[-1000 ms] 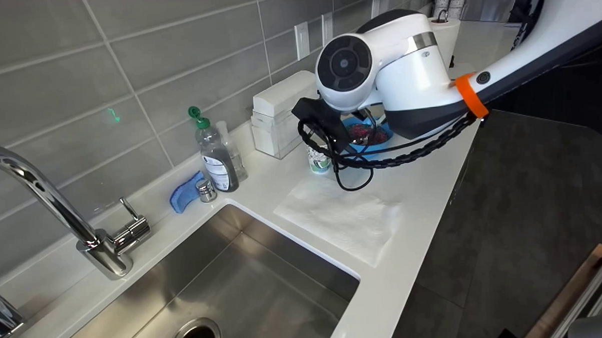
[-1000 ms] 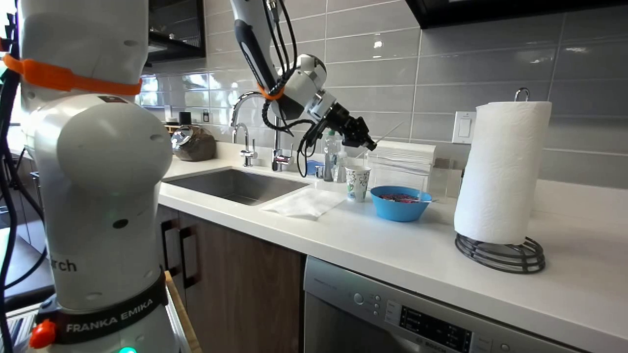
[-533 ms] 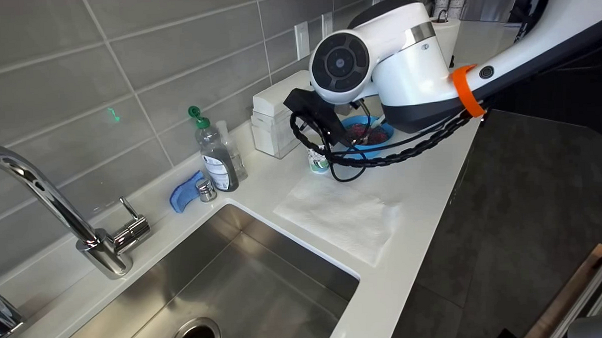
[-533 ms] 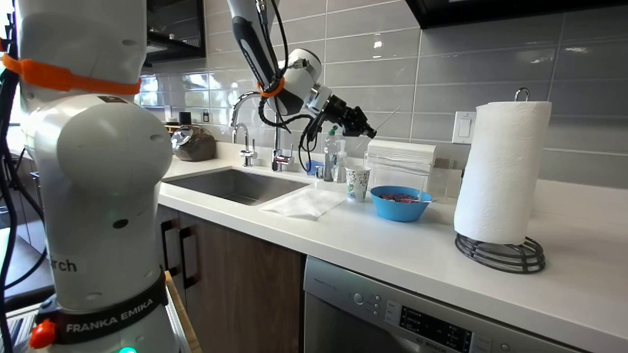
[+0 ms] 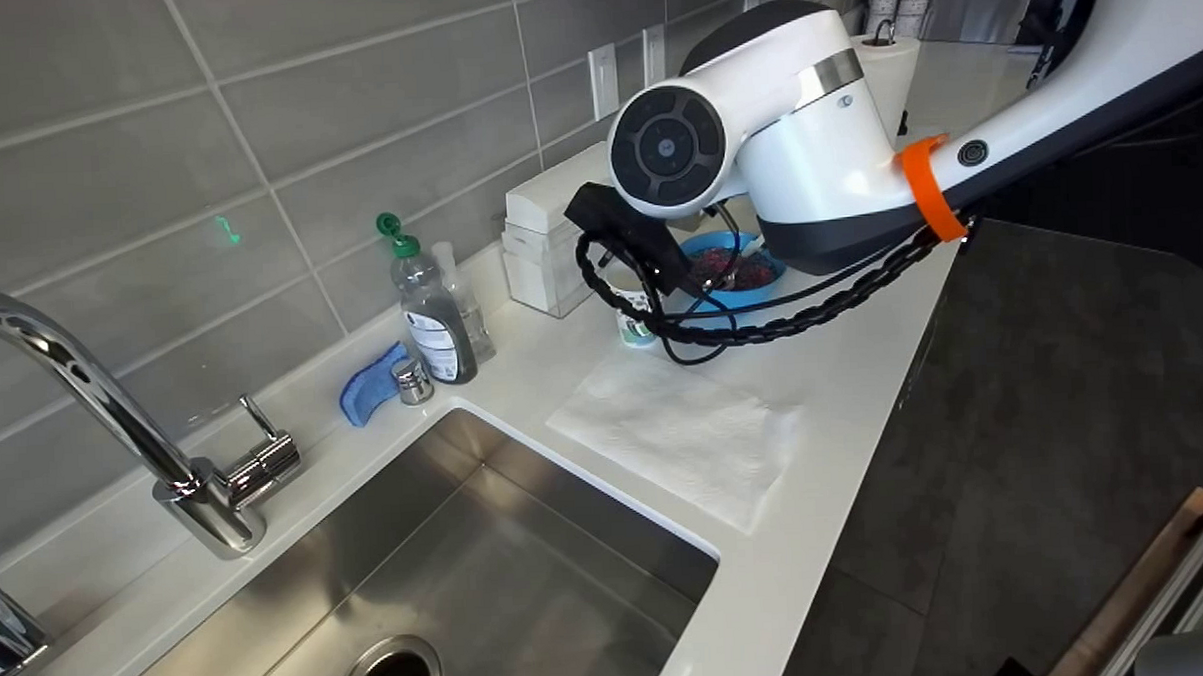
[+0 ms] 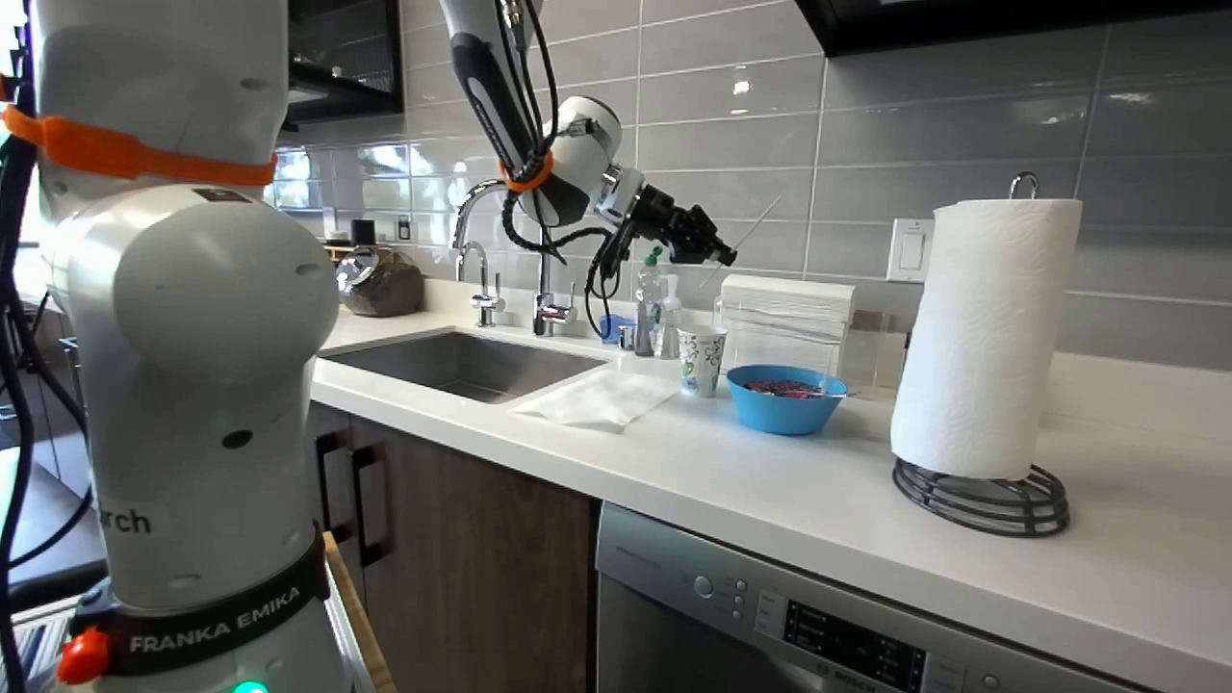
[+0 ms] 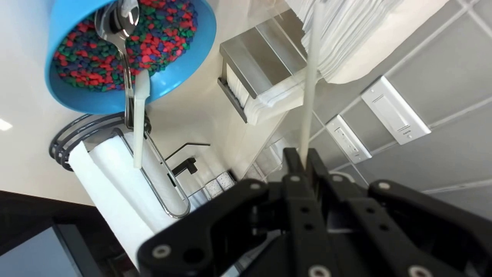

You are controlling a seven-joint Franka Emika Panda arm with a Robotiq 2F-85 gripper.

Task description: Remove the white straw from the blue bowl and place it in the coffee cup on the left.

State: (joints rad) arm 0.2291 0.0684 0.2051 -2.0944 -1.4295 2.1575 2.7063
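Open air between the end effector (image 7: 303, 159) and the worktop (image 6: 693, 452) well below; edge of sink (image 6: 500, 356) behind it, worktop's front edge lower. End effector, one — clenched on white straw (image 7: 310, 84), one, tilted. Patterned paper cup (image 6: 702, 364), one, below; blue bowl (image 6: 784, 414), one, lower, farther ahead; paper-towel roll (image 6: 982, 346), one — beyond the bowl.

"FRANKA EMIKA" on blk band (image 6: 219, 618), "rch" on arm (image 6: 188, 433), "BOSCH" on dishwshr (image 6: 756, 626).
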